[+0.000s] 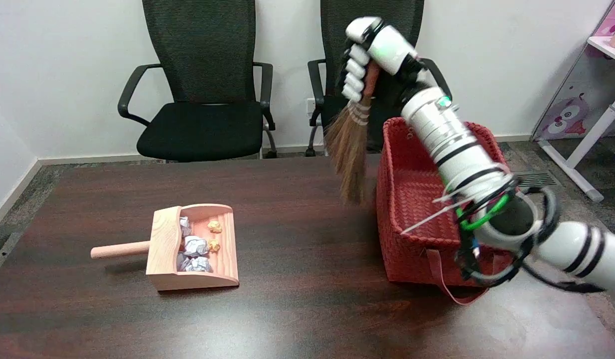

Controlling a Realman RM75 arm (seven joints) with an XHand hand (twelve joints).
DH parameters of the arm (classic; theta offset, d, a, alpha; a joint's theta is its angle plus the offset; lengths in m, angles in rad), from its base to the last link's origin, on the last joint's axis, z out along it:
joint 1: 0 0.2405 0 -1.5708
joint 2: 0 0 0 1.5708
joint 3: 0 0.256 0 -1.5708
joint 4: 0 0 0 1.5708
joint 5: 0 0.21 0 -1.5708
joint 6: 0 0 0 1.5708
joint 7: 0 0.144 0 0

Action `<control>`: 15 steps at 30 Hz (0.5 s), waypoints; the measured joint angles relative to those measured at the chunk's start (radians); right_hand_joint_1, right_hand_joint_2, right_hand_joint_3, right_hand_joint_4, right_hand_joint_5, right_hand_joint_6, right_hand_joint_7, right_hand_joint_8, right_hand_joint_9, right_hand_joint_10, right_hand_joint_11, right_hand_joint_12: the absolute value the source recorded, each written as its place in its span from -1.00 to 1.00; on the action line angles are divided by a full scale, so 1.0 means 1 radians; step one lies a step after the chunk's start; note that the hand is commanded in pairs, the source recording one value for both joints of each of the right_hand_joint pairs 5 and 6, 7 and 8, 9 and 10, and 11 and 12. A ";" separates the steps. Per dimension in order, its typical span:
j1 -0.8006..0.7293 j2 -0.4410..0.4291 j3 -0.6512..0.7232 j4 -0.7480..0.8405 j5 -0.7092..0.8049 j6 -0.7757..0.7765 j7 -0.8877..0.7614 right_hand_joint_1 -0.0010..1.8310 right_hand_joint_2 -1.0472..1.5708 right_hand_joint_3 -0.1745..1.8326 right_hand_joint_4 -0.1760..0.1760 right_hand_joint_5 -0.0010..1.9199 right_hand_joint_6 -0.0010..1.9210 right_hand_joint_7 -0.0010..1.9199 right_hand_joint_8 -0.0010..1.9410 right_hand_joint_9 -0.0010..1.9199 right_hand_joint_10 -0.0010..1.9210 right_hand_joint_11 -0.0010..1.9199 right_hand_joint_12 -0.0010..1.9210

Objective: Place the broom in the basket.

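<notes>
My right hand [370,60] is raised high above the table and grips the small broom [351,149] by its reddish handle. The brown bristles hang downward, their tips just left of the red woven basket [412,239] and about level with its rim. The basket stands on the right side of the dark wooden table [297,309]; my forearm crosses over it and hides part of its inside and right wall. The broom is outside the basket, beside its left wall.
A wooden dustpan [193,249] with crumpled paper scraps lies at the table's left middle, handle pointing left. Two black office chairs [203,99] stand behind the table. A pink-white shelf unit [586,99] is at the far right.
</notes>
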 measured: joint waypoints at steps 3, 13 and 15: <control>0.016 0.061 0.018 -0.023 0.051 0.005 0.000 -0.19 1.00 0.84 0.19 1.00 1.00 1.00 0.98 1.00 1.00 1.00 1.00; 0.063 0.290 0.117 -0.096 0.266 0.012 -0.001 -0.19 1.00 0.83 0.17 1.00 1.00 1.00 0.98 1.00 1.00 1.00 1.00; 0.064 0.322 0.138 -0.106 0.301 0.012 -0.001 -0.19 1.00 0.83 0.16 1.00 1.00 1.00 0.98 1.00 1.00 1.00 1.00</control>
